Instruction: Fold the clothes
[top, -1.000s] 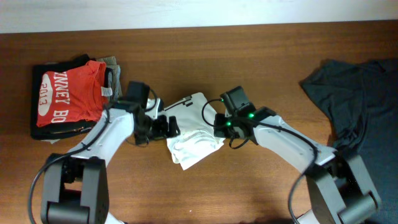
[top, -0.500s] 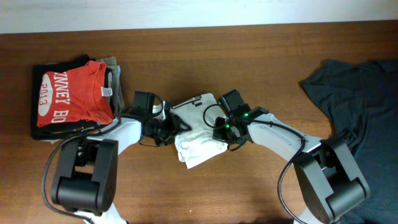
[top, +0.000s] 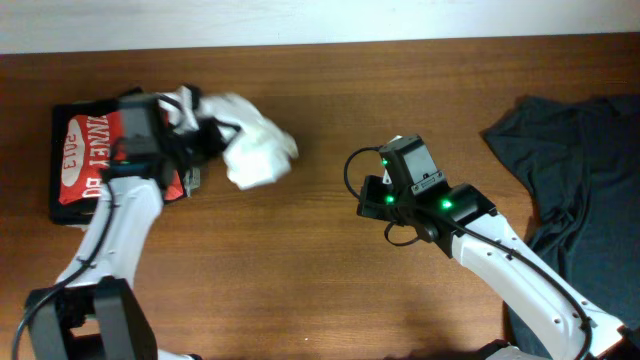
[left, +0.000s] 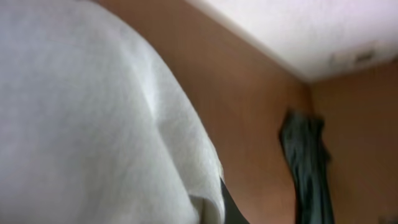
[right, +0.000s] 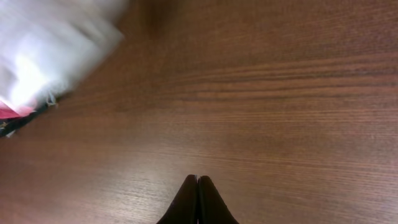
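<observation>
The clothes, a bundled white T-shirt (top: 255, 150), hang blurred above the table at the upper left, beside the garment stack. My left gripper (top: 205, 132) is shut on its left side. In the left wrist view the white T-shirt (left: 93, 124) fills the left half of the frame, with only a dark sliver of one finger (left: 231, 213) showing. My right gripper (top: 366, 196) sits right of centre over bare wood, shut and holding nothing; its fingertips (right: 198, 180) press together. The right wrist view has the white T-shirt (right: 43, 50) blurred at its top left.
A red shirt with white lettering (top: 95, 150) lies on folded dark garments at the far left. A dark grey garment (top: 580, 160) is spread over the table's right end. The wooden table (top: 320, 290) stretches between them, with a pale wall along its far edge.
My left gripper shut on the white T-shirt and carried it up and left from the table's middle toward the stack. The right gripper stayed shut and rose.
</observation>
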